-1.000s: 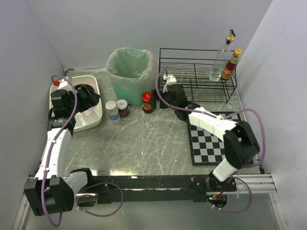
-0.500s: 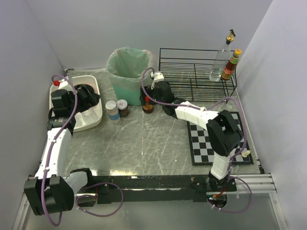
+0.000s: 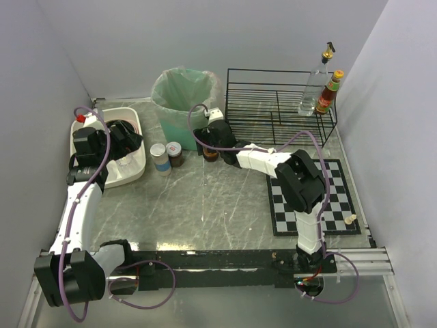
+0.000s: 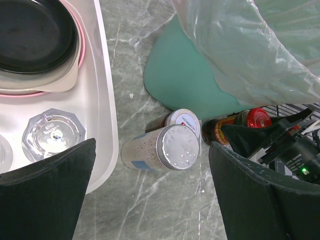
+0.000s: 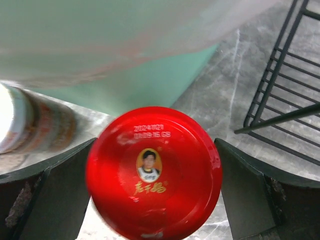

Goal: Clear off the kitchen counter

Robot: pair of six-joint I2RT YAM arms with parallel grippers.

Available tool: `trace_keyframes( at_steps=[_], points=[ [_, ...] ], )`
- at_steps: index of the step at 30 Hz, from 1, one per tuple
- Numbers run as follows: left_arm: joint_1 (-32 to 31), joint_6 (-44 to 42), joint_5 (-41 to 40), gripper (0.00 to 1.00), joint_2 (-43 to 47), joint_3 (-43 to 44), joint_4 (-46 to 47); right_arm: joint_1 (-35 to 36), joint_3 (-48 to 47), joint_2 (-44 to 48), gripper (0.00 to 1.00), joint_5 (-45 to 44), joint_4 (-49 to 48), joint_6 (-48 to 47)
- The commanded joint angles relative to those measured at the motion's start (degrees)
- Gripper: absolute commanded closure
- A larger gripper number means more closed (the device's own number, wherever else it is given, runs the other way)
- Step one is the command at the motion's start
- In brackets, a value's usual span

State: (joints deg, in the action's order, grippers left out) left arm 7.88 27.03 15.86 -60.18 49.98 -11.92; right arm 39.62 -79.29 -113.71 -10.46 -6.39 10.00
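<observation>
Both grippers are wide open and empty, but your right gripper [image 5: 153,196] is nearer: the red-lidded jar [image 5: 154,160] stands upright, centred between its fingers, toward the kitchen counter's [image 3: 205,198] far edge just beside the green bin [image 3: 183,102], with the left gripper [image 4: 152,195] well apart at the left edge.

Top external: high above the near edge, facing down and forward; far enough back to take in the whole counter [image 3: 205,198].
Left wrist: looks steeply down from mid-height over the right wall of the white tub [image 4: 102,100].
Right wrist: very near, straight down on the red-lidded jar [image 5: 154,172], whose lid fills the lower middle of the frame.
Shared: the jar and the green bin [image 3: 184,102] appear in all three views.
</observation>
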Motion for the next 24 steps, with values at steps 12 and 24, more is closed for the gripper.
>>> trace_keyframes(
  at_steps=[12,24],
  points=[
    [-0.15,-0.75,0.84,0.01,0.24,1.53,0.59,0.64,-0.61,-0.28,0.35,-2.29,-3.27,-2.27],
    [-0.15,-0.66,0.84,0.01,0.33,1.53,0.59,0.55,3.34,6.64,1.00,2.28,-1.96,-2.00]
  ],
)
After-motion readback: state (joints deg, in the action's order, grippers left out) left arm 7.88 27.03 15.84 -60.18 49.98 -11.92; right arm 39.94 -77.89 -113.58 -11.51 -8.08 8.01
